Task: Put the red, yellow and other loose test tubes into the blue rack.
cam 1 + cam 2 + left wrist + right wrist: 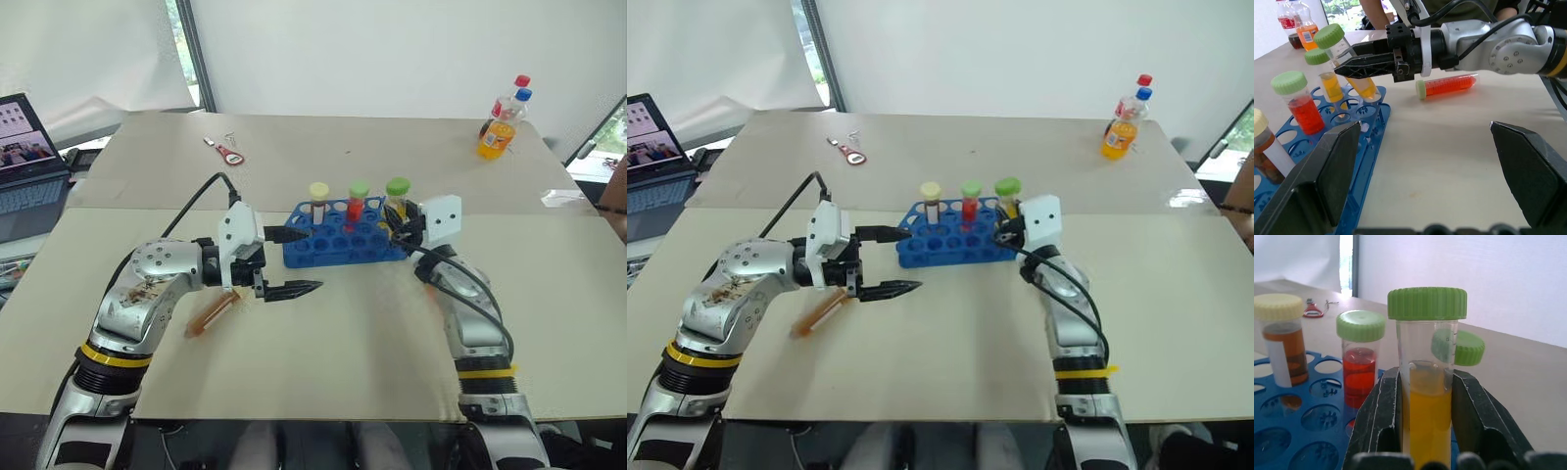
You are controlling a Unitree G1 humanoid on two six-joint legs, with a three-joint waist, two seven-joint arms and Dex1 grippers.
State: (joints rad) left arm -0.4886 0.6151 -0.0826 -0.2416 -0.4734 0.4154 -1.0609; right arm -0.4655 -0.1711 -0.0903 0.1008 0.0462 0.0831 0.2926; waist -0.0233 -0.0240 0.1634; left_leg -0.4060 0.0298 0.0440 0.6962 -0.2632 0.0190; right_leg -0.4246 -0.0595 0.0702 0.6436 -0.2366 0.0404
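While right jaws clamp the yellow tube (1430, 396) at the blue rack (338, 240) edge, left jaws gape.

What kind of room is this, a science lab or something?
Probably a robot test space, not a real lab: a plain table bearing a blue rack of coloured tubes, an open laptop beside it, and drink bottles at the far corner.

Both arms are silver metal with rounded joint housings, each ringed by a yellow band between black collars near the elbow. A white boxy camera housing sits on each wrist, with black cables looping along the forearms. Each arm ends in 2 black ridged fingers (294, 290).
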